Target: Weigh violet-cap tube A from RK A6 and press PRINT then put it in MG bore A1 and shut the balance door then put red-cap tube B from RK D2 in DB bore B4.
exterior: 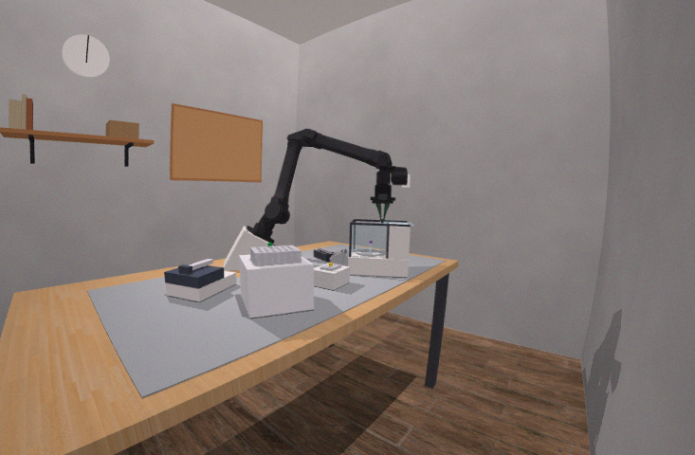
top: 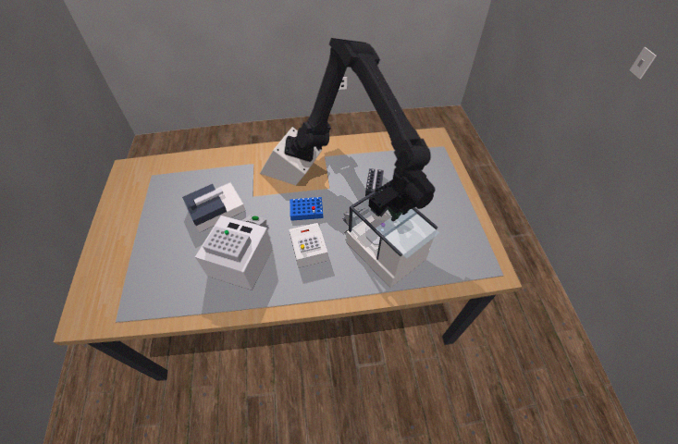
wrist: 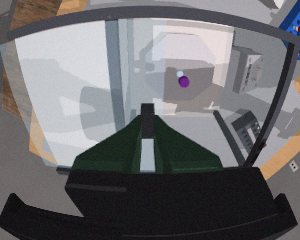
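Tube A (wrist: 184, 82) stood inside the balance (top: 397, 266), on the grey eight-sided pan (wrist: 200, 90). Its round violet cap showed through the glass, right of centre in the wrist view, and a bit of its pale body showed beside the cap.

Nearest the wrist camera, the gripper's matt black housing filled the bottom of the frame and cut off everything below it. From it the gripper (wrist: 146, 127) ran up to frame centre as two dark green wedge-shaped fingers. They were pressed together on a thin pale strip (wrist: 146, 155) at the balance's glass top, and what the strip joined to was hard to make out. Past the tips lay the clear door pane (wrist: 64, 80), edged by a dark, thin frame bowed by the lens. Shadows and reflections muddled what lay beneath it.

In the top view the arm's wrist covered the upper corner of the glass box, so the grip itself was hidden there and the cap (top: 382, 224) was a tiny violet dot. Left of the balance stood the blue rack RK (top: 297, 215), studded with bores, with tube B (top: 313, 208) showing as a red speck. Below the rack sat the white, boxy dry block DB (top: 318, 259). The dark magnet block MG (top: 373, 180) was partly screened by the arm.
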Available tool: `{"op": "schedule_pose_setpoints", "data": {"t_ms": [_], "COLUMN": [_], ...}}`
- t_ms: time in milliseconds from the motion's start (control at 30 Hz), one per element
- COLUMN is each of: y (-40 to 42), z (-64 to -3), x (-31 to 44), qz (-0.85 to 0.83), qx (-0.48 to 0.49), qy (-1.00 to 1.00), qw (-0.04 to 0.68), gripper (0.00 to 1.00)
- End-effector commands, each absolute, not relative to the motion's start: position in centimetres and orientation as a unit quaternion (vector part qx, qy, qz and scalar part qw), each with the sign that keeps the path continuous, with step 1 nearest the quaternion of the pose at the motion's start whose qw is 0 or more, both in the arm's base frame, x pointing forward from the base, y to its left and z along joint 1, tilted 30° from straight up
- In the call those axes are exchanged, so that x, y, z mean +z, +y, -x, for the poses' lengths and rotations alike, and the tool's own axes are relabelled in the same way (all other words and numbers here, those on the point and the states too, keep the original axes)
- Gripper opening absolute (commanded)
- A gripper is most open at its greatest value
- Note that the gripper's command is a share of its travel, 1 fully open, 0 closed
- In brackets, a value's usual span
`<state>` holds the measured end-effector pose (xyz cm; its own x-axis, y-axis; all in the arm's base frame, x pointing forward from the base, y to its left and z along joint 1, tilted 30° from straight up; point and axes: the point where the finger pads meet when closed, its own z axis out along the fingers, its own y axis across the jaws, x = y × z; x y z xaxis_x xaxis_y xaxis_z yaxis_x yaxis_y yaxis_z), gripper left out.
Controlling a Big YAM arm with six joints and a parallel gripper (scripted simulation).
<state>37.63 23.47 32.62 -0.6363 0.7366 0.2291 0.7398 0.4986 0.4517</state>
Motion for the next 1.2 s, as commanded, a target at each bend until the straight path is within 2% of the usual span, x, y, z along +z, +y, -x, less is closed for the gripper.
{"op": "schedule_pose_setpoints", "data": {"t_ms": [0,1167], "y": [22.9,21.5], "z": [-37.2,-34.9], "x": [33.4,31.9], "qz": [0.422,0.422], "qx": [-0.273,-0.271], "qy": [-0.865,-0.865], "qw": [-0.005,-0.004], "gripper": [0.06,0.06]}}
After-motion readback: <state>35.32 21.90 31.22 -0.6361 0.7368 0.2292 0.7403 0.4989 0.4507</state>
